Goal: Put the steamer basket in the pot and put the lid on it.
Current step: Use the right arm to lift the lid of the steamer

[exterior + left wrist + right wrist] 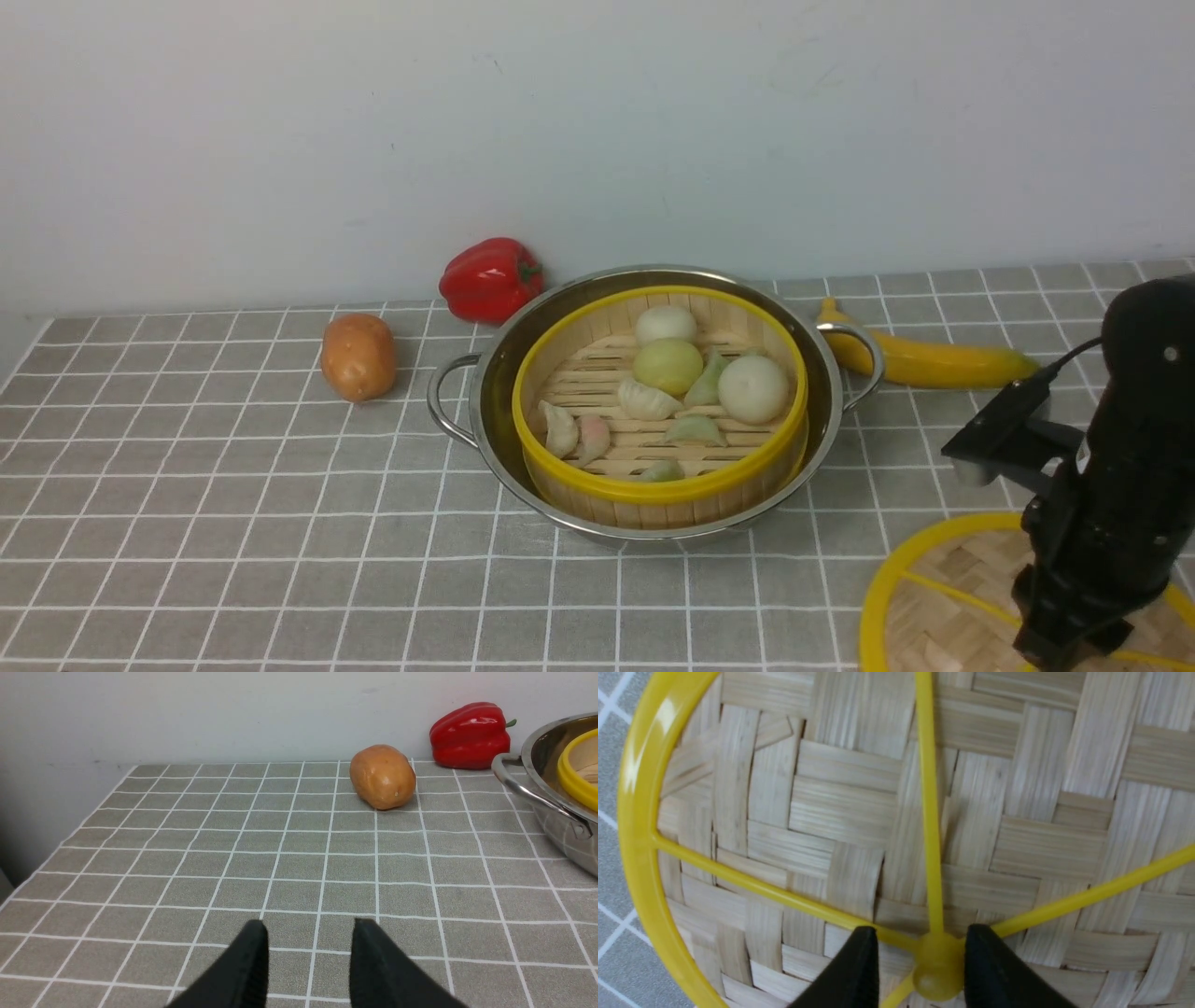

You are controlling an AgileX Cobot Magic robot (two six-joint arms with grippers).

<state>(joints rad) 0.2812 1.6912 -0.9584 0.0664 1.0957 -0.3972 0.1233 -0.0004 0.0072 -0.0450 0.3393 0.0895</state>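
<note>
Woven lid [859, 812], knob [937, 973] between right tool [922, 933] jaws

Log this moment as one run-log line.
steamer basket: in pot | lid: on table, off pot | right gripper: open, jaws astride knob | left gripper: open, empty

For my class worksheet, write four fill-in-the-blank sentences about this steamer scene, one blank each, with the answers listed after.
1. The basket sits inside the ___.
2. On the lid, the right claw straddles the yellow ___.
3. The potato lies near the red ___.
4. The long yellow fruit by the wall is a ___.

Missing words: pot; knob; pepper; banana.
</note>
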